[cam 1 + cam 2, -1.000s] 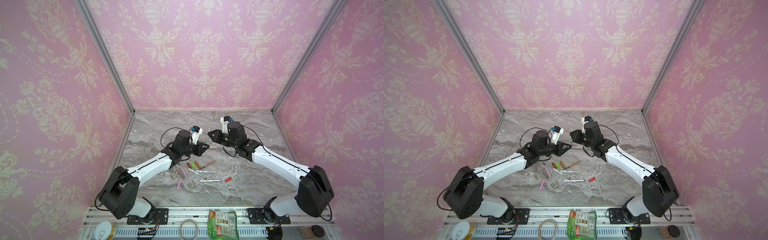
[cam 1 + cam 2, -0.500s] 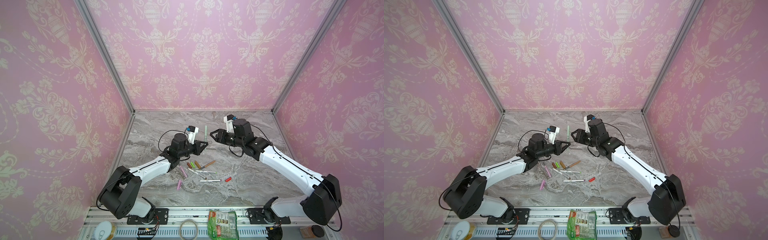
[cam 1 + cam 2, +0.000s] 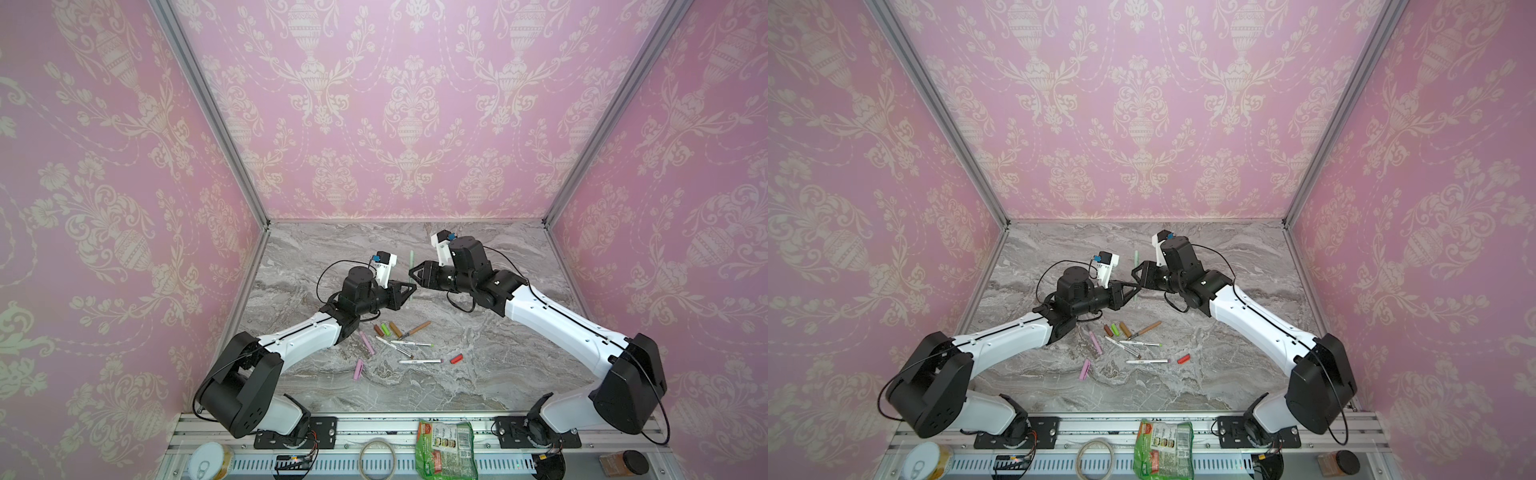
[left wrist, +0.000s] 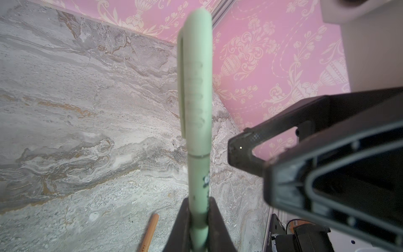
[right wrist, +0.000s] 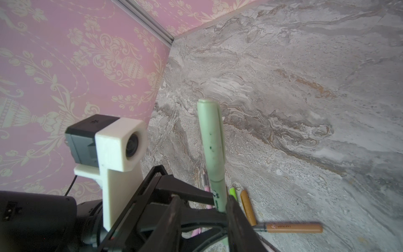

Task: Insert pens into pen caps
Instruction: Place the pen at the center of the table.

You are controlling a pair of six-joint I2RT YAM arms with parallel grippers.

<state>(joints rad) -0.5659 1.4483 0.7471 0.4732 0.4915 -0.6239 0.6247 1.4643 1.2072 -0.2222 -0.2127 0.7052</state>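
So its cap (image 4: 195, 76) stands free mid-frame, the left claw (image 4: 198, 204) pinches the pale green pen (image 4: 198, 174) by its barrel; the right claw (image 3: 412, 277) is spread alongside.

There's the left hand (image 4: 197, 215) pinching the capped pale green pen (image 4: 196, 104) above the marble desk (image 4: 87, 113), tan pen (image 4: 150, 233) lying there, right hand (image 4: 250, 161) just beside.

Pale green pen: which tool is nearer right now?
Left. The left tool is shut on the pale green pen, low on its barrel, holding it upright. The right tool sits just beside the pen, open and not touching.
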